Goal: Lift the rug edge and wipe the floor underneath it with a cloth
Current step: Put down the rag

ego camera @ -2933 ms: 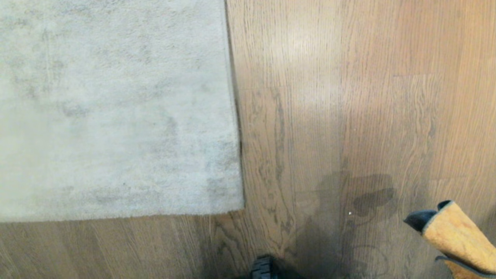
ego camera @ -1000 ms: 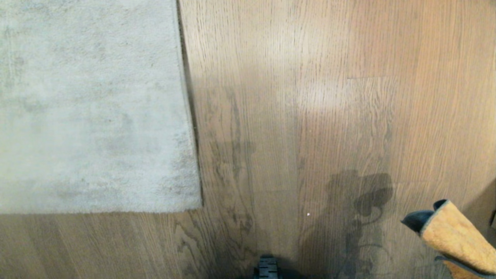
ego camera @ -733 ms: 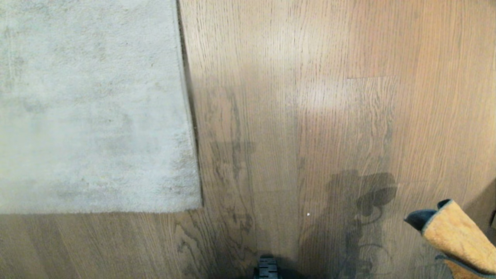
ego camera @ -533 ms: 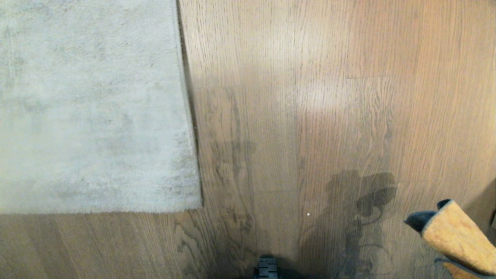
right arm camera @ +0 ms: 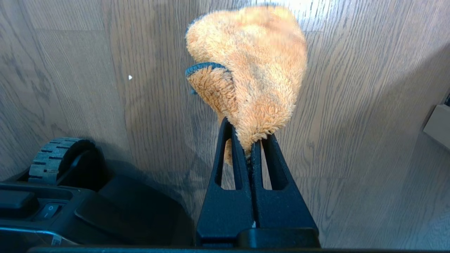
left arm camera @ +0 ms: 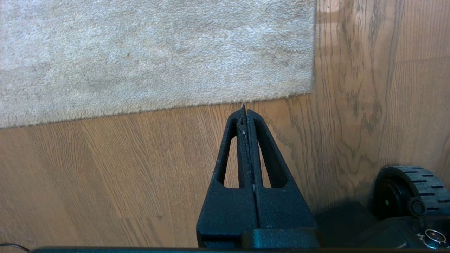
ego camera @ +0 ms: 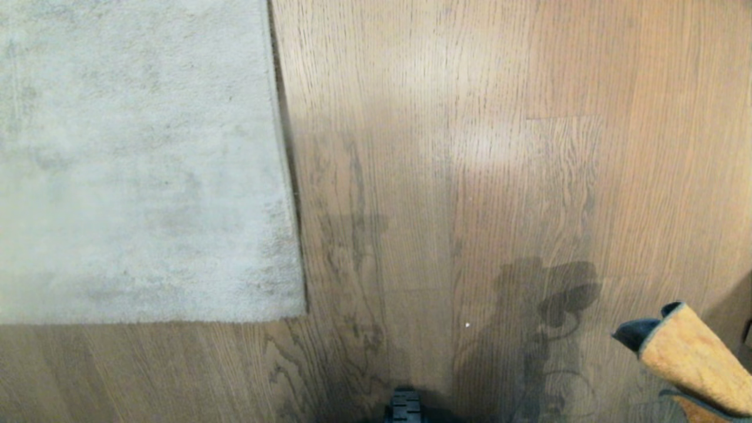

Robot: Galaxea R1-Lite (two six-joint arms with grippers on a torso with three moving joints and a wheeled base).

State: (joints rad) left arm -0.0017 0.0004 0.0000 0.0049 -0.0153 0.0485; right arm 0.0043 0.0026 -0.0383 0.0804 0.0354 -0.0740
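While the rug (ego camera: 141, 164) lies flat, the right gripper (right arm camera: 250, 142) is clamped on the cloth (right arm camera: 253, 70). The left gripper (left arm camera: 245, 110) hangs above the floor (ego camera: 470, 147), jaws together, empty.

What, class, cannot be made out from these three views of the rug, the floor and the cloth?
- Floor under the rug: hidden in head and left wrist views; the rug lies flat on it.
- Rug's full extent: cut off by the picture edges in both views.
- Cloth: partly cut off by the head view's corner; its far tip is blurred in the right wrist view.
- Pale object: cut off by the right wrist view's edge.
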